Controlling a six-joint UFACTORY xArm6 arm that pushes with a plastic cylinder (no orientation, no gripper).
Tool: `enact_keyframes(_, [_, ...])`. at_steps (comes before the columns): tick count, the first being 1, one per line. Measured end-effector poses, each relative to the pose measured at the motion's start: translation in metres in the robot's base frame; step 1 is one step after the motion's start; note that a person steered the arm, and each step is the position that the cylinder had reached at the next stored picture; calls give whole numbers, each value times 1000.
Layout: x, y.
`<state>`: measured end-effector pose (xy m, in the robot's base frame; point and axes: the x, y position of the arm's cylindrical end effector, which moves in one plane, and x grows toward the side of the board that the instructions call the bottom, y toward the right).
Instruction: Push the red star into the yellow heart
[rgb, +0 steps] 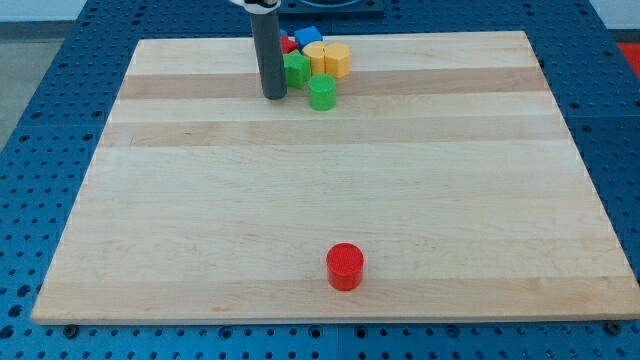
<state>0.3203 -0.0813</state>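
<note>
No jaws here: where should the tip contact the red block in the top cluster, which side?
Its left face, pushing rightward: the red block sits just left of the yellow blocks, half hidden behind the rod. My tip is lower, beside the upper green block; reposition first.

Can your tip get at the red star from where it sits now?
Probably yes. My tip rests at the left edge of the cluster, and the red star peeks out just behind the rod. The green block sits right beside it, so I would likely have to come round behind.
</note>
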Motion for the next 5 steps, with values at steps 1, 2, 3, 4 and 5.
enact_keyframes(1, [-3, -7])
enact_keyframes(2, [-31, -26])
enact_keyframes(3, [-52, -55])
enact_keyframes(4, [-85, -79])
enact_keyframes(5, [-128, -80])
